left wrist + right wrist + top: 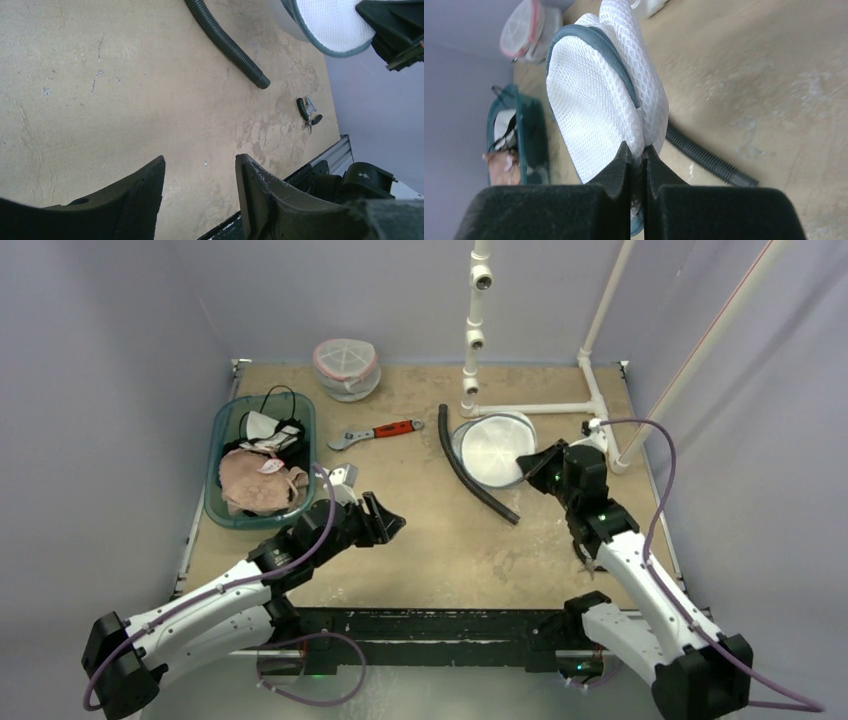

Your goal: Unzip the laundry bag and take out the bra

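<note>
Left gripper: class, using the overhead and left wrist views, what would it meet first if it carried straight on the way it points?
Most likely the black hose, near its free end; only table shows before it. Height is unclear, so the left gripper might pass just over it.

A red-handled wrench (376, 433) lies near a black hose (226, 40), a white pipe frame (530, 408) behind.
</note>
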Controlling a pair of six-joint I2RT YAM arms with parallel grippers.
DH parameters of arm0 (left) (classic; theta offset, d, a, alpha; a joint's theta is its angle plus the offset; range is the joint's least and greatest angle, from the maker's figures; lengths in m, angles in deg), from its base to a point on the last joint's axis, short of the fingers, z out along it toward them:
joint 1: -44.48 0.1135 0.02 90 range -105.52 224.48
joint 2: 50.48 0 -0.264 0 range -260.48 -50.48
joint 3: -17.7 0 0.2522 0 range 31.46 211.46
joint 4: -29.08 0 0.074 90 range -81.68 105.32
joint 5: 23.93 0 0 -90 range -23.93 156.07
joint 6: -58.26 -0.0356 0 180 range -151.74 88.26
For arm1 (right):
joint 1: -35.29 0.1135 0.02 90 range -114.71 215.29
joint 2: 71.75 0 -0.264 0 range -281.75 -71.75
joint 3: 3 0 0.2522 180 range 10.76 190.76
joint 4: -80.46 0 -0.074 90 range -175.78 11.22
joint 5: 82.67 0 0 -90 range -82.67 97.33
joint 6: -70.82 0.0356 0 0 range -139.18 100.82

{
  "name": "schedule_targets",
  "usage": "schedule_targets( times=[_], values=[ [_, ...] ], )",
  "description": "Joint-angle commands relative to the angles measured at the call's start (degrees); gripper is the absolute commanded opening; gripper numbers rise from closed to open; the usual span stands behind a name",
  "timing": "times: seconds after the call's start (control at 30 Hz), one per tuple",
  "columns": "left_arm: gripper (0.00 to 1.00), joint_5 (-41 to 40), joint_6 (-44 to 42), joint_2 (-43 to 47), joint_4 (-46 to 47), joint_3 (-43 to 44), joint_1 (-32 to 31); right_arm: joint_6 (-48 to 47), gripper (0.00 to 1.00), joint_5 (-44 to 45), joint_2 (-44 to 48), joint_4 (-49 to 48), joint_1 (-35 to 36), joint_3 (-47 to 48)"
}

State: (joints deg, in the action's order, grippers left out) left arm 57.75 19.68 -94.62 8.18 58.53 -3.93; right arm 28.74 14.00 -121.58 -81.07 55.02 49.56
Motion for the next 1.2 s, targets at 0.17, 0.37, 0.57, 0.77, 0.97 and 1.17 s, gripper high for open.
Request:
schedule_targets(
  times=[0.17,0.37,0.57,0.77,0.97,1.17],
  values=[
    [0.53,0.9,0.2,-1.2,3.6,0.1,0.1,3.9,0.00,-5.8,-15.4,-16.5,-15.3,-1.1],
    [0.53,1.4,0.3,-2.6,4.8,-0.3,0.1,7.1,0.00,-8.7,-25.9,-27.8,-16.9,-3.1],
    [0.53,0.9,0.8,-3.2,6.0,-1.4,0.1,8.4,0.00,-8.9,-34.9,-30.1,-17.4,-4.5],
    [0.53,1.0,0.8,-4.9,6.2,-1.6,0.2,5.5,0.48,-6.9,-35.0,-28.3,-17.4,-6.0],
    [0.53,1.2,-0.2,-6.4,6.3,-0.7,0.2,0.7,0.83,-0.9,-26.2,-21.7,-17.4,-5.3],
    [0.53,-2.3,-2.2,-9.2,3.7,3.7,0.2,-2.7,0.86,2.6,-14.4,-12.4,-13.5,-1.9]
  ],
)
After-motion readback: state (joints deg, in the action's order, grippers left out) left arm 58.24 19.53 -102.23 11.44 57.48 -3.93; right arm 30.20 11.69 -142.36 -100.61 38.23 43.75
